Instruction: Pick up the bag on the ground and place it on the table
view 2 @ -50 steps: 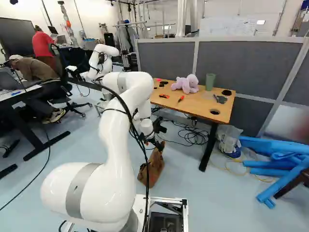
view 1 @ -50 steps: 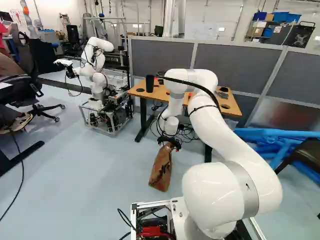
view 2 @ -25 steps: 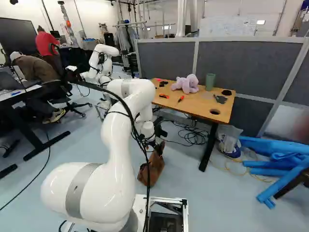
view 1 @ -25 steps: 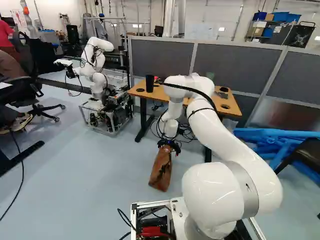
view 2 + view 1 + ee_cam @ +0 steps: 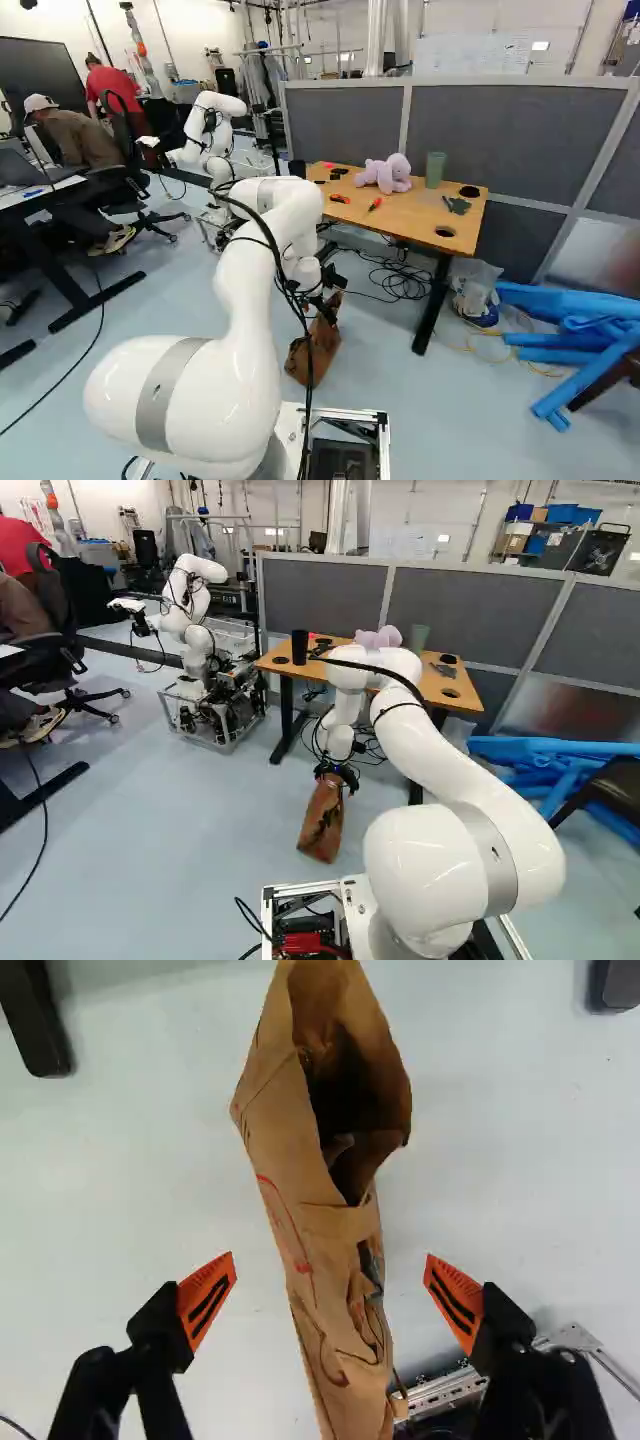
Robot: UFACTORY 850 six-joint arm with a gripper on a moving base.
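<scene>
- From where I stand, the brown paper bag (image 5: 321, 820) is on the floor (image 5: 200, 830), right under the tool (image 5: 330, 1260), its long axis running between the two fingers and on ahead of them.
- The tool is spread wide, an orange pad (image 5: 202, 1298) on either flank, neither touching paper; closing should squeeze the bag across its narrow way, perhaps after dipping a bit.
- The tabletop (image 5: 410, 215) is beyond the tool and higher, so the lift comes first, I'd say.
</scene>
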